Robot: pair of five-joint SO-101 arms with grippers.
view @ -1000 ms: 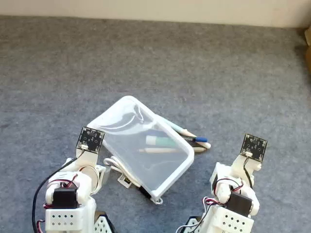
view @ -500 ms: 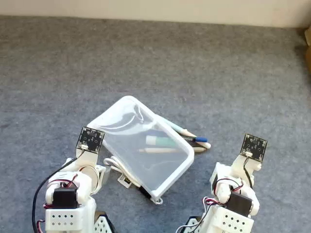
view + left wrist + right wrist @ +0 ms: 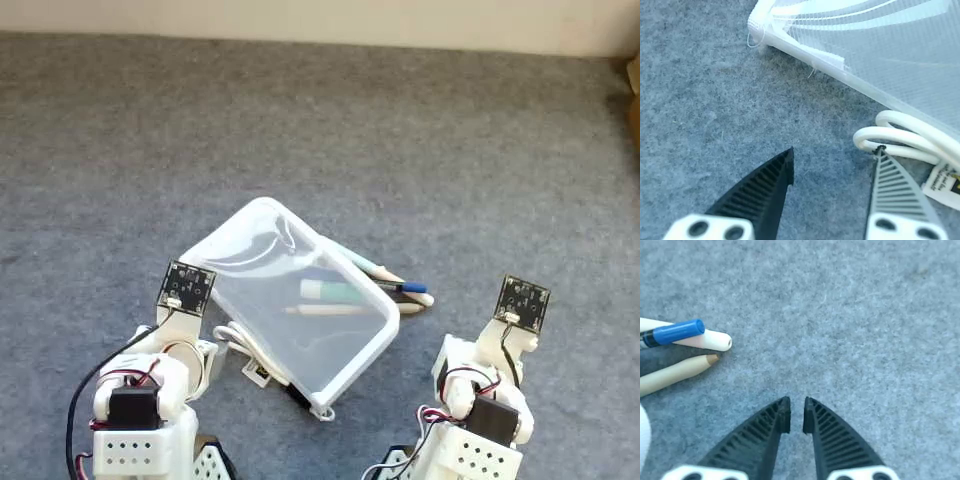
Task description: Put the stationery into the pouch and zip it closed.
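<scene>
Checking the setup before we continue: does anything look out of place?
Yes. Pens stick out past the pouch's edge, not stowed. A looped white cord lies beside the pouch by the open left claw.

The table (image 3: 450, 150) I see is covered by grey, matt, fuzzy cloth (felt, I think). The pouch (image 3: 295, 305) is translucent plastic, finely woven, slightly glossy. The pens (image 3: 715, 340) are smooth plastic; the right gripper (image 3: 795, 415) is ribbed matt black plastic.

The pouch (image 3: 262, 252) dims the pens' (image 3: 408, 288) covered ends; whether inside or beneath is unclear.
</scene>
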